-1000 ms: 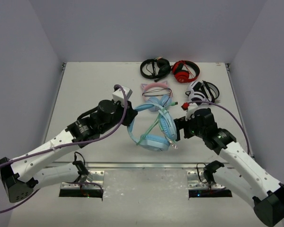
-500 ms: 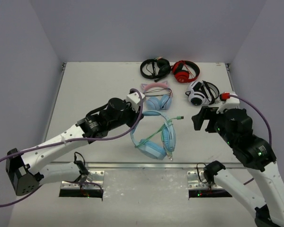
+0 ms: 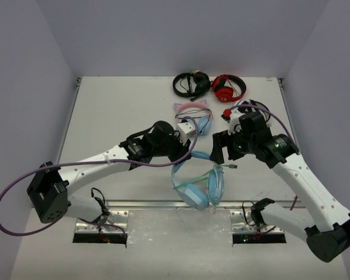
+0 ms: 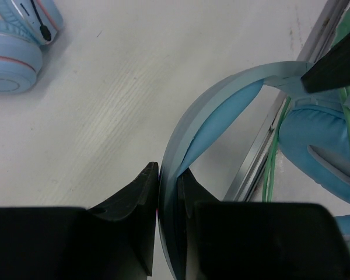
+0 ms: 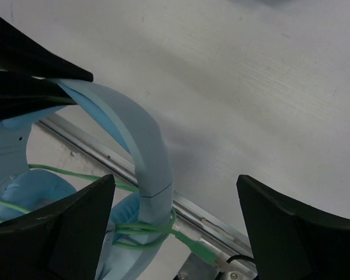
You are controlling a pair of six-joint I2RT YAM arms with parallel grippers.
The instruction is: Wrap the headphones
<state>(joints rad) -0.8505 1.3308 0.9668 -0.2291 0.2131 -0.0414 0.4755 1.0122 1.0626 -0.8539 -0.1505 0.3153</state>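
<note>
The light blue headphones [image 3: 199, 182] hang near the table's front edge, held up by their wide headband [image 4: 221, 96]. My left gripper [image 3: 186, 153] is shut on that headband [image 5: 143, 151], with its jaws [image 4: 170, 178] pinching the band from both sides. The thin green cable [image 5: 143, 230] is looped several times round the band just above a padded cup [image 4: 321, 146]. Its plug [image 5: 203, 252] sticks out loose. My right gripper [image 3: 218, 149] is wide open and empty, just right of the headband, with the band between and below its fingers [image 5: 76, 221].
Pink-and-blue cat-ear headphones [image 3: 192, 116] lie just behind the grippers and show in the left wrist view [image 4: 17, 41]. Black headphones [image 3: 191, 83] and red ones [image 3: 228, 87] lie at the back. White-and-black ones [image 3: 254, 109] are partly hidden by my right arm. The table's metal front rail [image 5: 221, 219] runs below.
My left gripper carried the blue headphones right and nearer the front edge. My right arm swung back in from the right and came down beside the headband, still open.
</note>
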